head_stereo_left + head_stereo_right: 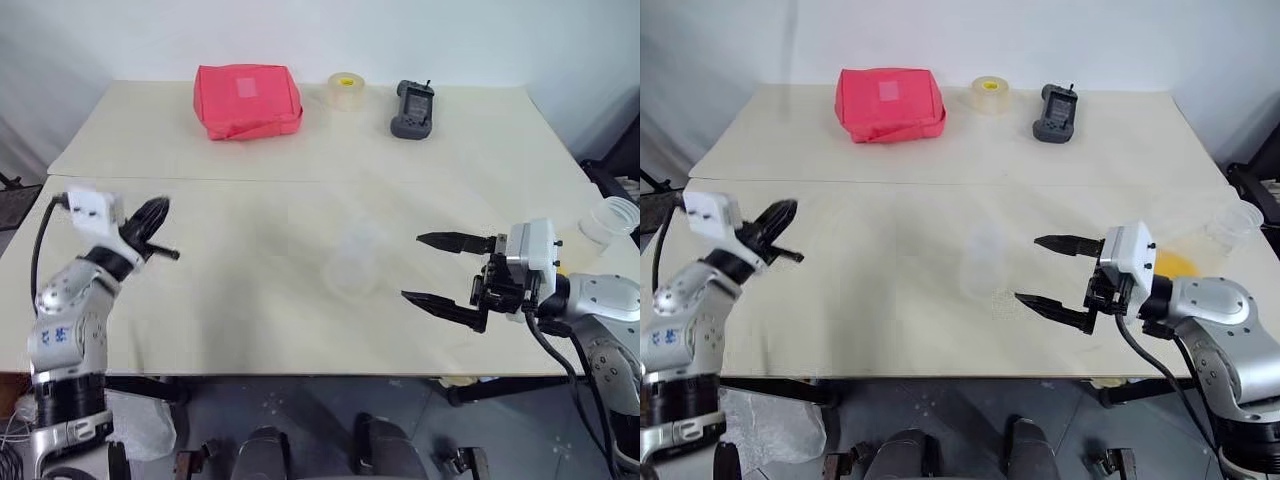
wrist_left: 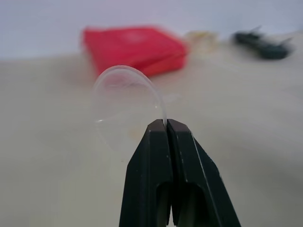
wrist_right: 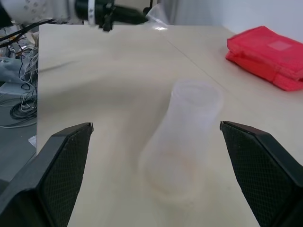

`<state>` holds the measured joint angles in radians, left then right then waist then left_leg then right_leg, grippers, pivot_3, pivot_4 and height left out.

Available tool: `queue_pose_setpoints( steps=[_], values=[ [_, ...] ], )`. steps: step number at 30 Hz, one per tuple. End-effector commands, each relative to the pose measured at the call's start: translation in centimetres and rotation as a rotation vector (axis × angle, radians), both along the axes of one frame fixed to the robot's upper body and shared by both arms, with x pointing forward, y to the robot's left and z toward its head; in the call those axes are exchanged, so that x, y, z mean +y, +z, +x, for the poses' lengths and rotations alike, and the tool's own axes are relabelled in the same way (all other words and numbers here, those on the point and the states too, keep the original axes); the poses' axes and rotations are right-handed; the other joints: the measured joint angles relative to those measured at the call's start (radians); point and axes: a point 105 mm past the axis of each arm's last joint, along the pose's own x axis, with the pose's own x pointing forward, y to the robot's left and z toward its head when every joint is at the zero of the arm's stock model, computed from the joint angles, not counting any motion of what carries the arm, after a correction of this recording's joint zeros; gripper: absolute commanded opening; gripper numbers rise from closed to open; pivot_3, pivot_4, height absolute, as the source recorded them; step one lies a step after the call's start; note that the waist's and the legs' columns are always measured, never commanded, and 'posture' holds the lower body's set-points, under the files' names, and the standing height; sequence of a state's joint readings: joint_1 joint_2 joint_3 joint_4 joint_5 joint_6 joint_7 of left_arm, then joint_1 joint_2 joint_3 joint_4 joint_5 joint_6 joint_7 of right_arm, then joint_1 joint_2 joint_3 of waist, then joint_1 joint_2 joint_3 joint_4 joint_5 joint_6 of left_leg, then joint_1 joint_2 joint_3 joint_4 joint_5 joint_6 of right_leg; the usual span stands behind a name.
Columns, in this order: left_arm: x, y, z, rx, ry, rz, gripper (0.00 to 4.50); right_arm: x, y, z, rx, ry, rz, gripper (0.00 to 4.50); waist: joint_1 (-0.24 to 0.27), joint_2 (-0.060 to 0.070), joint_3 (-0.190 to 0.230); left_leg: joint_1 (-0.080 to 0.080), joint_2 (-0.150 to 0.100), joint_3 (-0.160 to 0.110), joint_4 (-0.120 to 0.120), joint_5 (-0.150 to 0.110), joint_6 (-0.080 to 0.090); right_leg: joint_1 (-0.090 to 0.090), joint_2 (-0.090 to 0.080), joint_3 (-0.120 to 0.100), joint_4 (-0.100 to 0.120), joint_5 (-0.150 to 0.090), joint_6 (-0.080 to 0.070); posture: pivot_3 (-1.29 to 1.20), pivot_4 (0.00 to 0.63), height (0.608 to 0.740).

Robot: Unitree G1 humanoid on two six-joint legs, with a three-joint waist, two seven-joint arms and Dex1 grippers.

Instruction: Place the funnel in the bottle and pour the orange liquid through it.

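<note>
Funnel (image 2: 125, 101) pinched by its rim in left gripper (image 2: 166, 124), fingers pressed together, held above table (image 1: 250, 210) at its left side. Bottle (image 3: 182, 142) upright mid-table, untouched, near right gripper (image 1: 432, 268), whose jaws are spread wide and point at it. Orange liquid (image 1: 1172, 264) sits behind right arm, in clear flask (image 1: 1233, 224) at table's right edge. Red pouch (image 1: 247, 100), tape roll (image 1: 346, 91), dark handheld device (image 1: 412, 108) along far edge.

I'm looking at what seems a robotics lab or test room. A plain cream surface (image 1: 300, 310) stands against bare white walls, and loose cables (image 3: 19, 101) lie on the floor beside it.
</note>
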<state>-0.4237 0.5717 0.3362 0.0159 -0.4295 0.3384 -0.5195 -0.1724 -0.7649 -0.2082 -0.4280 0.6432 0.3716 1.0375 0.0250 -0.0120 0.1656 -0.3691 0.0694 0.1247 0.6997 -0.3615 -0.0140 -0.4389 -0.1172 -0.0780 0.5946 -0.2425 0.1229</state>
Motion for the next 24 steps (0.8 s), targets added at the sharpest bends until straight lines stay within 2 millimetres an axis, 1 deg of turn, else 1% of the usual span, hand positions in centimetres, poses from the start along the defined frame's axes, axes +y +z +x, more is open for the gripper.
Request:
queue_pose_setpoints(
  steps=[1, 4, 5, 7, 9, 11, 15, 18, 20, 22, 24],
  values=[
    [-3.4, 1.5, 0.3, -0.026, -0.211, 0.060, 0.03, -0.4, 1.1, -0.3, -0.062, -0.013, 0.014, 4.50, -0.001, 0.000, 0.000, 0.000, 0.000, 0.000, 0.000, 0.000, 0.000, 0.000, 0.000, 0.000, 0.000, 0.000, 0.000, 0.00, 0.150, 0.740],
    [-6.1, 2.5, 0.7, -0.034, -0.376, 0.103, 0.03, -0.5, 0.9, -0.5, -0.064, -0.030, 0.024, 4.50, -0.001, 0.000, 0.000, 0.000, 0.000, 0.000, 0.000, 0.000, -0.001, 0.000, 0.001, 0.000, 0.000, 0.000, 0.000, 0.00, 0.150, 0.740],
    [-7.3, 3.1, 0.7, -0.049, -0.445, 0.125, 0.03, -0.6, 0.9, -0.6, -0.067, -0.044, 0.028, 4.50, -0.001, 0.000, 0.000, 0.000, 0.000, 0.000, 0.000, 0.000, -0.001, 0.000, 0.001, 0.000, 0.000, 0.000, 0.000, 0.00, 0.150, 0.740],
    [-8.8, 4.3, 0.8, -0.064, -0.545, 0.162, 0.03, -0.8, 0.8, -0.6, -0.074, -0.072, 0.032, 4.50, 0.000, 0.000, 0.000, 0.000, 0.000, 0.001, 0.000, 0.000, -0.001, 0.000, 0.001, 0.000, 0.000, 0.000, 0.000, 0.00, 0.150, 0.740],
    [-9.7, 5.3, 0.9, -0.082, -0.623, 0.203, 0.03, -1.0, 0.8, -0.8, -0.079, -0.094, 0.040, 4.50, 0.000, 0.000, 0.000, -0.001, 0.000, 0.001, 0.000, 0.000, -0.001, 0.000, 0.001, 0.000, -0.001, 0.000, 0.000, 0.00, 0.150, 0.740],
    [-10.5, 5.7, 0.9, -0.088, -0.697, 0.248, 0.03, -1.1, 0.7, -0.9, -0.081, -0.111, 0.042, 4.50, 0.001, 0.000, 0.000, -0.001, 0.000, 0.001, 0.000, 0.000, -0.001, 0.000, 0.001, 0.000, -0.001, 0.000, 0.000, 0.00, 0.150, 0.740],
    [-12.4, 5.9, 0.2, -0.061, -0.880, 0.344, 0.03, -1.3, 0.4, -1.1, -0.083, -0.142, 0.054, 4.50, 0.000, 0.000, 0.000, -0.001, 0.000, 0.001, 0.000, 0.000, -0.001, 0.000, 0.001, 0.000, -0.002, 0.000, 0.000, 0.00, 0.150, 0.740],
    [-12.9, 5.7, -0.1, -0.053, -0.960, 0.402, 0.03, -1.5, 0.4, -1.2, -0.085, -0.155, 0.062, 4.50, -0.002, 0.000, 0.000, -0.001, 0.000, 0.001, 0.000, 0.000, -0.001, 0.000, 0.001, 0.000, -0.002, 0.000, 0.000, 0.00, 0.150, 0.740],
    [-13.8, 5.7, -0.4, -0.060, -1.027, 0.471, 0.03, -1.8, 0.2, -1.3, -0.082, -0.172, 0.065, 4.50, 0.000, 0.000, 0.000, -0.001, 0.000, 0.001, 0.000, 0.000, -0.001, 0.000, 0.001, 0.000, -0.002, 0.000, 0.000, 0.00, 0.150, 0.740],
    [-14.6, 5.9, -0.1, -0.069, -1.054, 0.530, 0.03, -2.1, 0.1, -1.4, -0.078, -0.188, 0.067, 4.50, 0.004, -0.001, 0.001, -0.001, 0.000, 0.001, 0.000, 0.001, -0.001, 0.000, 0.001, 0.000, -0.002, 0.000, 0.000, 0.00, 0.150, 0.740],
    [-15.0, 6.0, 0.2, -0.098, -1.058, 0.575, 0.03, -2.1, -0.1, -1.5, -0.076, -0.195, 0.062, 4.50, 0.005, -0.001, 0.001, -0.002, 0.000, 0.000, 0.001, 0.000, 0.000, 0.000, 0.001, 0.000, -0.003, 0.000, 0.000, 0.00, 0.150, 0.740]
  ],
)
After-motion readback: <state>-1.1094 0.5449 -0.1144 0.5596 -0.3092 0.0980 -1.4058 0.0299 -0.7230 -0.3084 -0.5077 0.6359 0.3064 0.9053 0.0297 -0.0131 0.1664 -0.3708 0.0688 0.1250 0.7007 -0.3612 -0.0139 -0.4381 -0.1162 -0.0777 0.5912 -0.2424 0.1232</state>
